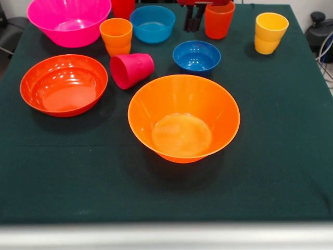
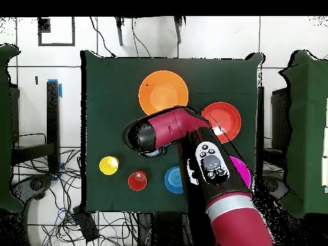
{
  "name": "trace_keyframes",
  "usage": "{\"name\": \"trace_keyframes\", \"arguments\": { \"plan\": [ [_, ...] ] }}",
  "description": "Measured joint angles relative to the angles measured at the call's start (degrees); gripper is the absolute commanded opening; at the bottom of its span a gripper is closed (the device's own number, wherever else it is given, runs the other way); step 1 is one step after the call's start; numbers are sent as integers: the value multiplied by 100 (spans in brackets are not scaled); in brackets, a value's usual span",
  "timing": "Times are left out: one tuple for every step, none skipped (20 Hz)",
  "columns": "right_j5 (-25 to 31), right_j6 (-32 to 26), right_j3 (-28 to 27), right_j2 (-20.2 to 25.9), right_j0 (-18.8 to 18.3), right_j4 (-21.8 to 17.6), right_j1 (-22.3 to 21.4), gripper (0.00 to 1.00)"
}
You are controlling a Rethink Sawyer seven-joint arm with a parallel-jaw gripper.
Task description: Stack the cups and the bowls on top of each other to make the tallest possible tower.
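Observation:
The big orange bowl [image 1: 183, 117] [image 2: 163, 91] stands upright at the centre front. The shallow orange-red bowl [image 1: 63, 84] [image 2: 221, 120] is left of it. A pink cup [image 1: 131, 69] lies on its side between them. Behind are a small dark blue bowl [image 1: 196, 55], an orange cup [image 1: 116, 35], a light blue bowl [image 1: 152, 23] [image 2: 173, 179] and a big pink bowl [image 1: 67, 21] [image 2: 241, 172]. A red cup [image 1: 123, 6], an orange-red cup [image 1: 218, 20] [image 2: 137, 180] and a yellow cup [image 1: 269, 32] [image 2: 109, 165] stand at the back. My gripper [image 1: 193, 16] hangs at the top edge, beside the orange-red cup, holding nothing visible. No tower is in view.
A dark green cloth [image 1: 270, 156] covers the table. In the overhead view my red arm [image 2: 192, 138] hides the dark blue bowl and the cups near it. Cables and floor tiles surround the table.

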Motion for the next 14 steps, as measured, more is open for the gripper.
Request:
{"name": "trace_keyframes", "arguments": {
  "plan": [
    [-1,0,-1,0,-11,1,0,0],
    [0,0,-1,0,-21,1,-1,0],
    [0,0,-1,0,-28,1,-1,0],
    [0,0,-1,0,-36,1,0,0],
    [0,0,-1,0,-47,0,0,0],
    [0,0,-1,4,-62,0,0,0],
    [0,0,-1,7,-65,0,0,0],
    [0,0,-1,24,-73,0,2,100],
    [0,0,-1,25,-73,0,2,100],
    [0,0,-1,26,-73,0,2,100],
    [0,0,-1,31,-73,0,1,100],
    [0,0,-1,40,-73,-1,2,100],
    [-1,0,-1,40,-73,-1,2,100],
    [-1,0,-1,42,-75,-2,1,100]
  ]
}}
